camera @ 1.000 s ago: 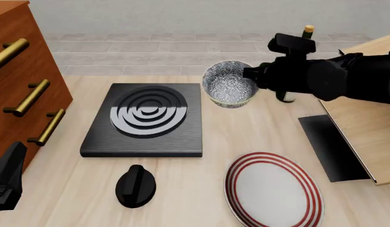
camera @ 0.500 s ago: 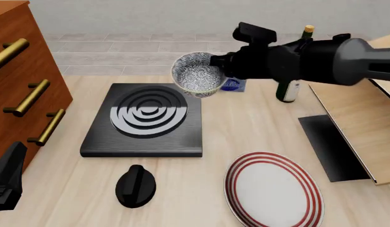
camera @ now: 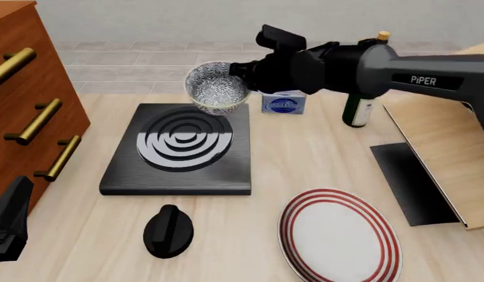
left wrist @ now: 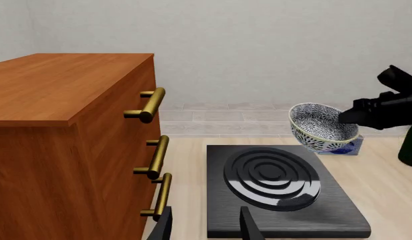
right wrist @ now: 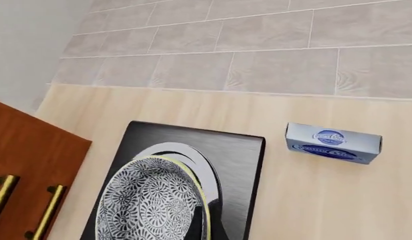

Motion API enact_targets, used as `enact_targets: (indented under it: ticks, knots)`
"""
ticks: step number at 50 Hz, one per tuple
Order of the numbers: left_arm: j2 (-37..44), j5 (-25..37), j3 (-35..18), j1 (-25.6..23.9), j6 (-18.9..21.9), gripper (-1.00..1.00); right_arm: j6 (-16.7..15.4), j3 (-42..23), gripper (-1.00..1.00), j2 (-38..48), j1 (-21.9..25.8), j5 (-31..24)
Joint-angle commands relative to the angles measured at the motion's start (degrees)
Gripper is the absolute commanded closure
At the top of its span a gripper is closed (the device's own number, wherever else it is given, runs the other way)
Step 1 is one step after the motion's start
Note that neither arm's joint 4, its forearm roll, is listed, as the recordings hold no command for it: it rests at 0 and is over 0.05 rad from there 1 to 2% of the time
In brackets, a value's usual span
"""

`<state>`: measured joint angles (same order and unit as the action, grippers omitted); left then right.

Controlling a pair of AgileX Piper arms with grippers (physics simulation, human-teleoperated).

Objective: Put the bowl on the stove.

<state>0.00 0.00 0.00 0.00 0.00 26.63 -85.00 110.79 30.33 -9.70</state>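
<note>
The speckled blue-grey bowl (camera: 217, 89) hangs in the air over the far right part of the black stove (camera: 179, 148), tilted. My right gripper (camera: 244, 75) is shut on the bowl's rim on its right side. In the right wrist view the bowl (right wrist: 150, 202) fills the near part of the picture above the stove (right wrist: 239, 150). In the left wrist view the bowl (left wrist: 323, 127) floats above the stove (left wrist: 279, 187). My left gripper (left wrist: 204, 227) is open and empty, low at the near left, in front of the wooden drawers.
A wooden drawer cabinet (camera: 26, 106) stands left. A black knob (camera: 168, 230) and a red-ringed white plate (camera: 338, 242) lie in front. A blue box (camera: 284, 104) and a green bottle (camera: 358, 108) stand behind right. A wooden board (camera: 450, 153) lies right.
My right gripper has carried the bowl leftwards, from right of the stove to above its far right edge. The blue box behind has come into view. The left arm has not moved.
</note>
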Motion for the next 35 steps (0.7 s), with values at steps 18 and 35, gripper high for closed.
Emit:
enact_targets:
  ticks: [18, 35]
  knots:
    - [0.0, 0.0, 0.0, 0.0, 0.0, -1.00, 2.1, -20.5, 1.00, 16.1, 3.8, -5.5]
    - [0.0, 0.0, 0.0, 0.0, 0.0, -1.00, 4.5, -29.2, 1.00, 25.5, 5.9, -6.2]
